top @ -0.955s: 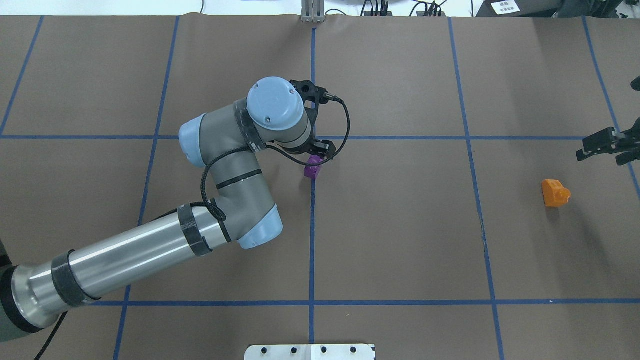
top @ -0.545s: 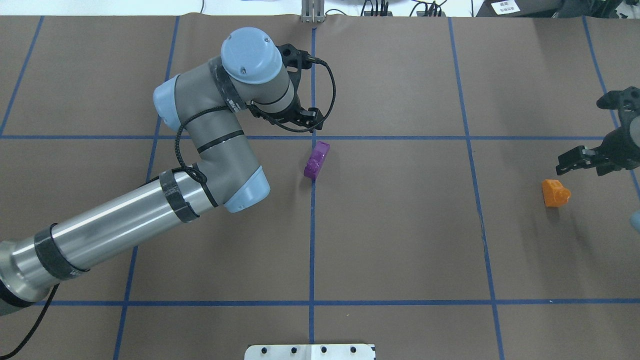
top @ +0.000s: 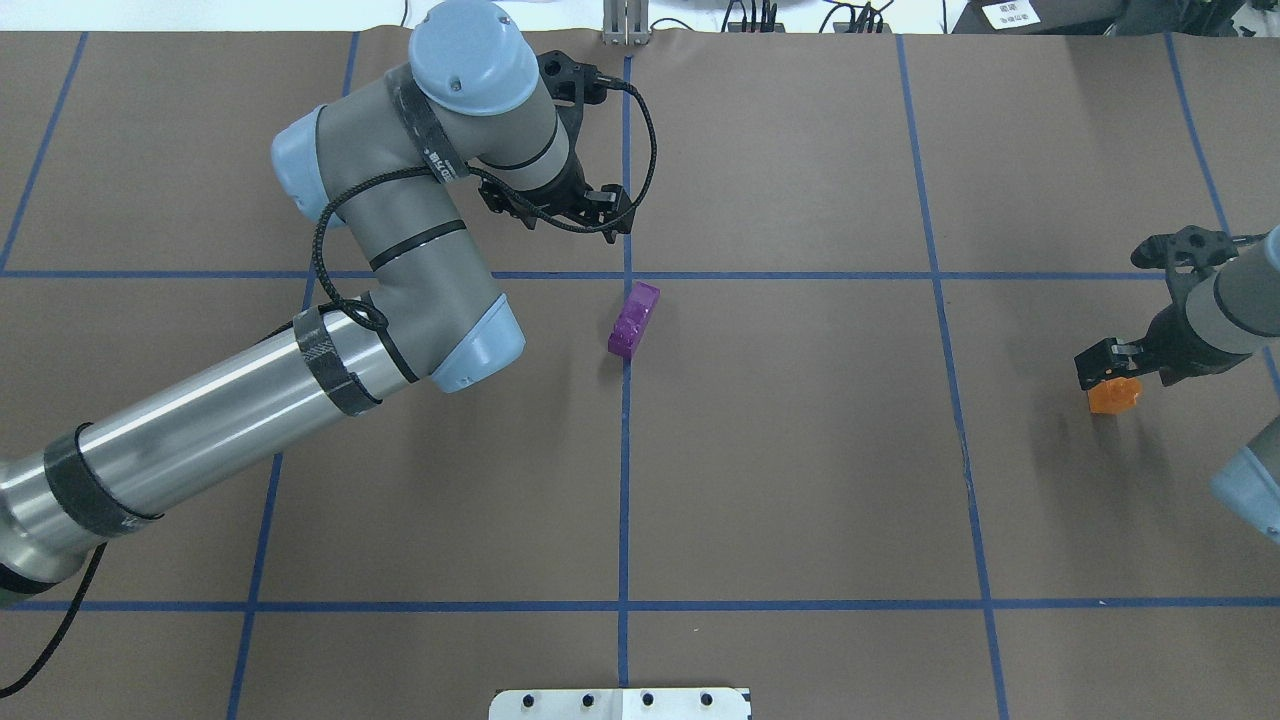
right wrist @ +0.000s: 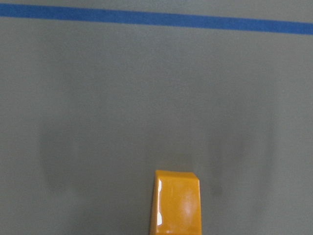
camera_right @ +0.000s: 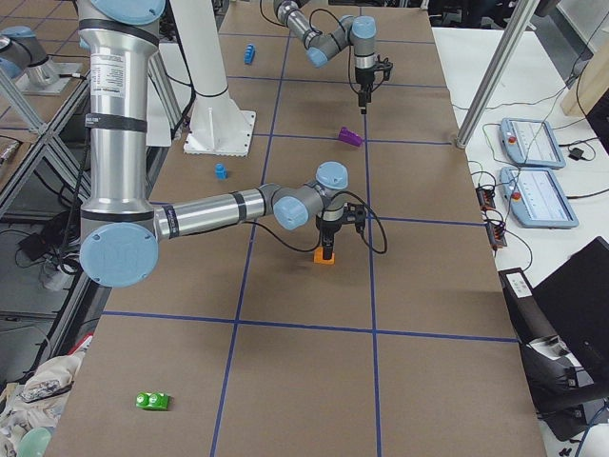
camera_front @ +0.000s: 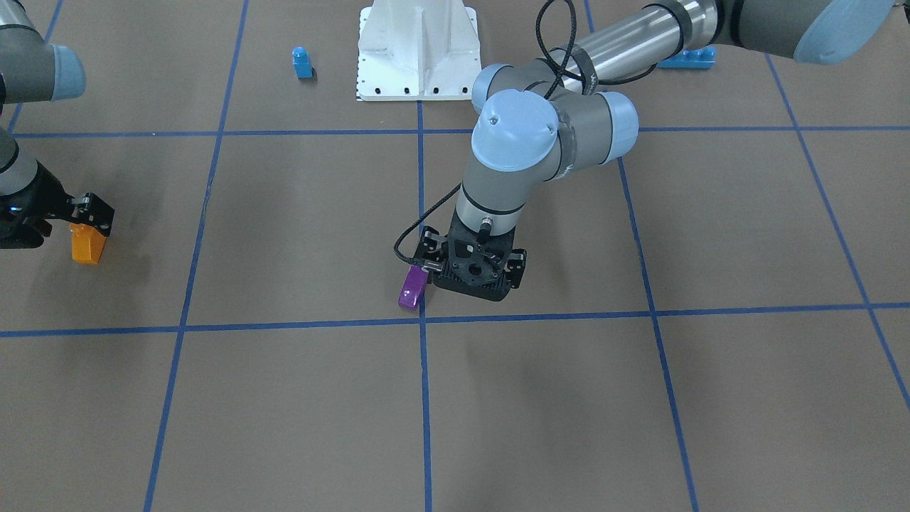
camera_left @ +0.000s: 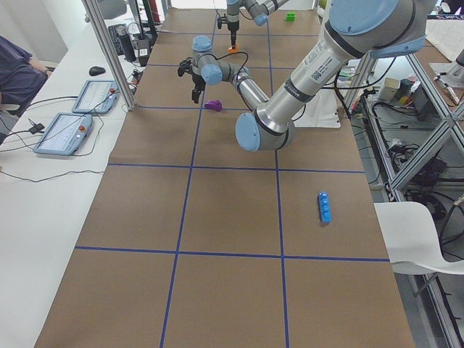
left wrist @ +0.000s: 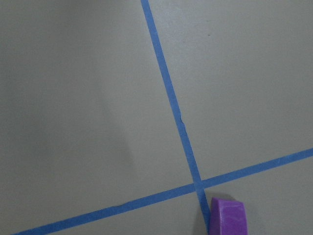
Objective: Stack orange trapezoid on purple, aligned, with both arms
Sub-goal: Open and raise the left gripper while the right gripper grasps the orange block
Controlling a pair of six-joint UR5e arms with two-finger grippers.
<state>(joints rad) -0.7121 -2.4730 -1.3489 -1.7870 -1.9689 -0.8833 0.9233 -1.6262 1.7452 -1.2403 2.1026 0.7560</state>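
Observation:
The purple brick (top: 633,320) lies alone on the brown mat beside the centre blue line; it also shows in the front view (camera_front: 413,289) and at the bottom of the left wrist view (left wrist: 227,215). My left gripper (top: 560,212) hangs above the mat just beyond it, apart from it; it looks open and empty. The orange trapezoid (top: 1113,396) sits at the right side of the mat and shows in the right wrist view (right wrist: 177,201). My right gripper (top: 1125,368) hangs just above it and looks open; whether it touches the brick I cannot tell.
A small blue single-stud brick (camera_front: 302,62) and the white pedestal (camera_front: 416,50) stand near the robot's base. A long blue brick (camera_front: 686,58) lies under my left arm. A green brick (camera_right: 152,401) lies far off on my right.
My left gripper has drawn back from the purple brick toward the far side, uncovering it. My right gripper has come in from the right edge to above the orange trapezoid.

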